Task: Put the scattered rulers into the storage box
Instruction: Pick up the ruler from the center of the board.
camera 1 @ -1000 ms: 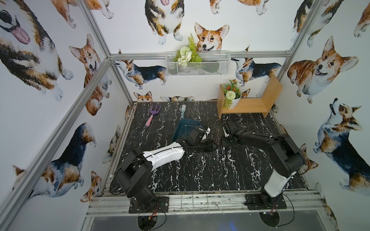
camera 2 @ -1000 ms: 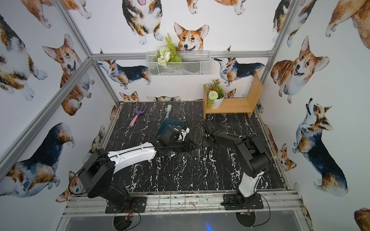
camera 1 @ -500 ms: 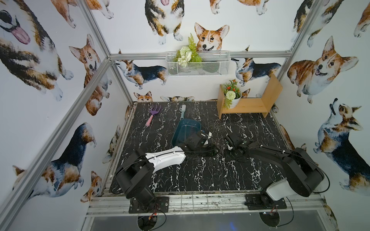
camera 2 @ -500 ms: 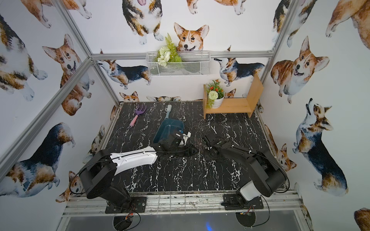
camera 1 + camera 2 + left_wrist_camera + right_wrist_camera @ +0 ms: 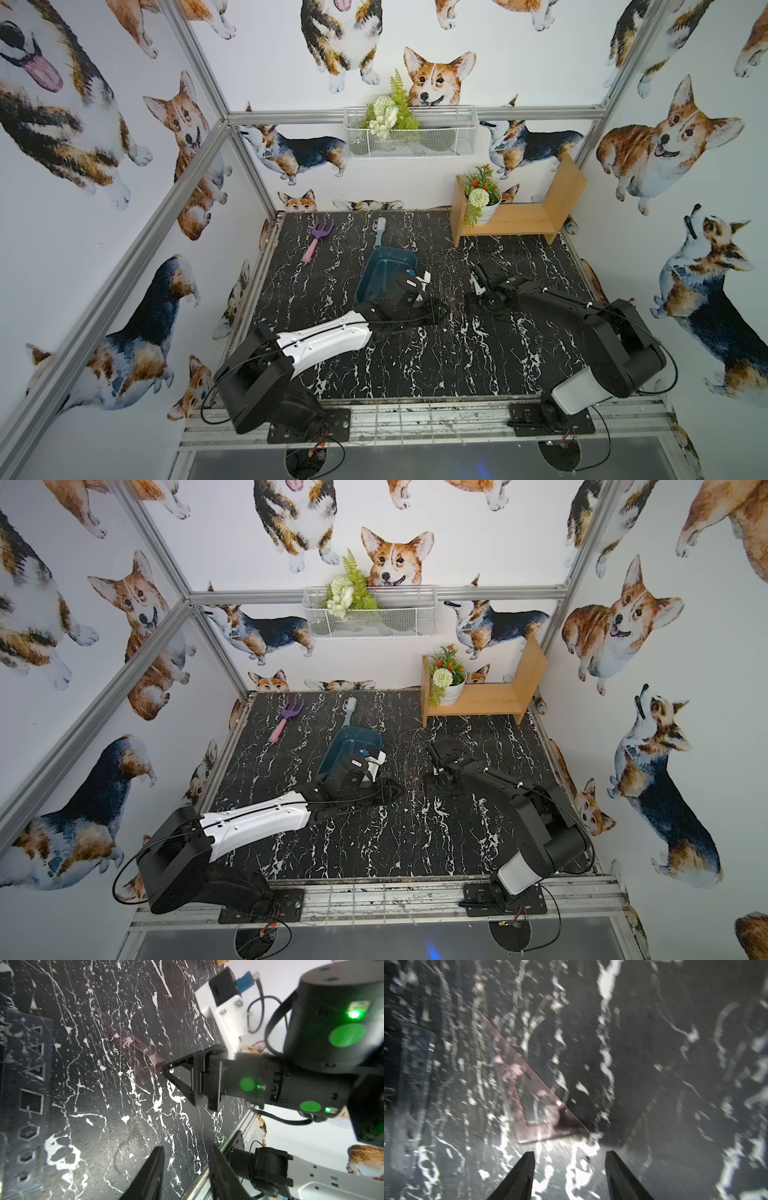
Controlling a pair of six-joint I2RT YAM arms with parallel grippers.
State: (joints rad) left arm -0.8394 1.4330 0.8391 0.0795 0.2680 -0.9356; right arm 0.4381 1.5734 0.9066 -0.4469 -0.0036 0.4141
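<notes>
A reddish see-through triangular ruler (image 5: 533, 1095) lies flat on the black marble table, also seen in the left wrist view (image 5: 133, 1047). My right gripper (image 5: 570, 1153) is open just short of its wide end, nothing between the fingers. In the left wrist view the right gripper (image 5: 166, 1068) has its tip at that end. A clear stencil ruler (image 5: 27, 1084) lies flat further off. My left gripper (image 5: 187, 1149) is open and empty, low over the table. The teal storage box (image 5: 374, 266) stands behind the left wrist in both top views (image 5: 332, 746).
A purple-and-pink toy rake (image 5: 316, 239) and a pale green brush (image 5: 379, 232) lie at the back of the table. A wooden shelf (image 5: 519, 216) with a potted plant (image 5: 480, 199) stands at the back right. A white wire basket (image 5: 411, 133) hangs on the back wall.
My right gripper has opened and its arm has sunk lower and drawn toward the front. The left gripper has shifted forward, uncovering more of the box.
</notes>
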